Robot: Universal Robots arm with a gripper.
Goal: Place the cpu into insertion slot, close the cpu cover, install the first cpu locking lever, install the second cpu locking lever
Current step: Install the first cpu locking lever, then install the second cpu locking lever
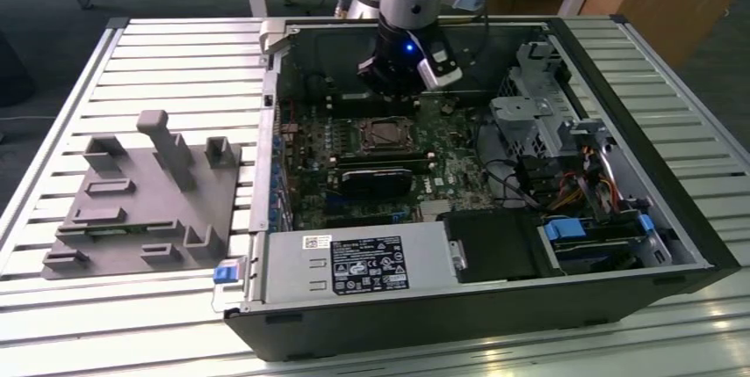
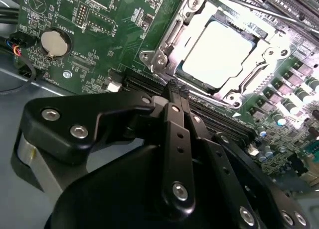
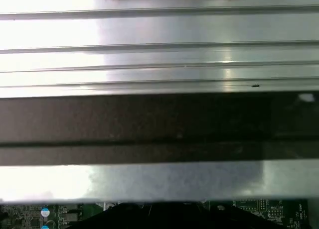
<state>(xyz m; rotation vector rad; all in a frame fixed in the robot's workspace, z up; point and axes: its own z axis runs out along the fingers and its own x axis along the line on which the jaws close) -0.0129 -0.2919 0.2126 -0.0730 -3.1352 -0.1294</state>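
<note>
Black fingers of the hand are pressed together, gripping nothing, and hover just beside the socket without touching it. Silver-grey, the cpu lies flat in the insertion slot on the green motherboard, framed by the cpu cover, inside the open computer case.

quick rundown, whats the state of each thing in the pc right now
cpu: seated in the insertion slot, silver top up
cpu cover: closed over the cpu, framing it
gripper: fingers shut, holding nothing, just off the socket
computer case: lying on its side, panel off, motherboard exposed
</note>
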